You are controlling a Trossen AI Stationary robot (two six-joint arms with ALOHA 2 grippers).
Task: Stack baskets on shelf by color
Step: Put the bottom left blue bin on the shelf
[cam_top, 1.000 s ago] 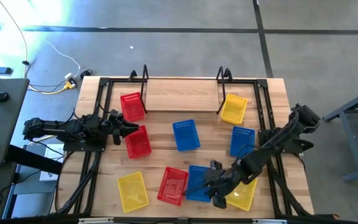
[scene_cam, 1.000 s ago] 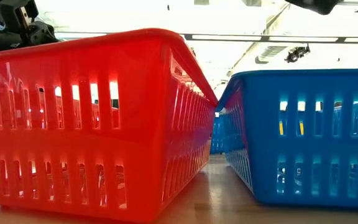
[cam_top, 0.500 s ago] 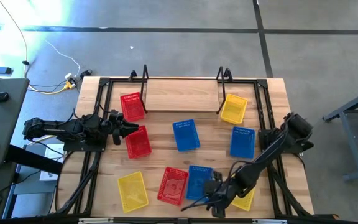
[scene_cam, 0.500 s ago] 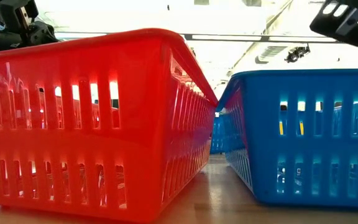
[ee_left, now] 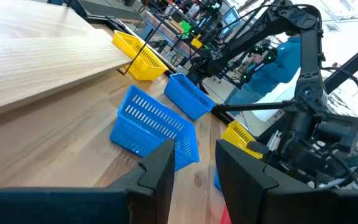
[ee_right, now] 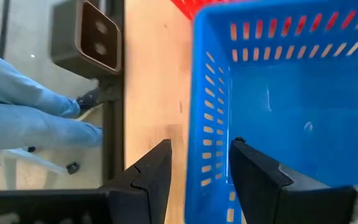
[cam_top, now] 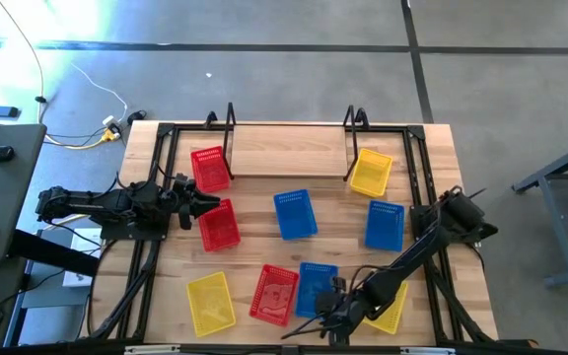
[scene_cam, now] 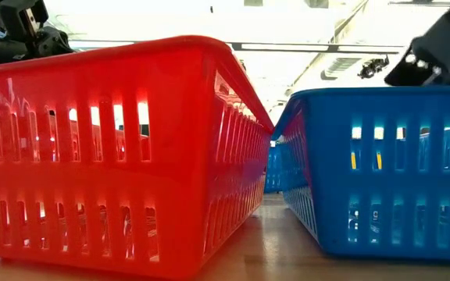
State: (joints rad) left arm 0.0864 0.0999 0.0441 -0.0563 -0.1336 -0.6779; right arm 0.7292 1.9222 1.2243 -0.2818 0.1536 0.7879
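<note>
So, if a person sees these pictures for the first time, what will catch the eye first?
Probably the coloured baskets scattered over the slatted table, none yet on the shelf at its far edge. Next, the right tool, open, straddling the near wall of a blue basket at the table's front edge. The left tool waits beside a red basket on the left.

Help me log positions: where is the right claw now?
In the high view the right claw is at the table's near edge, open, straddling the rim of the near blue basket beside a red basket.
</note>
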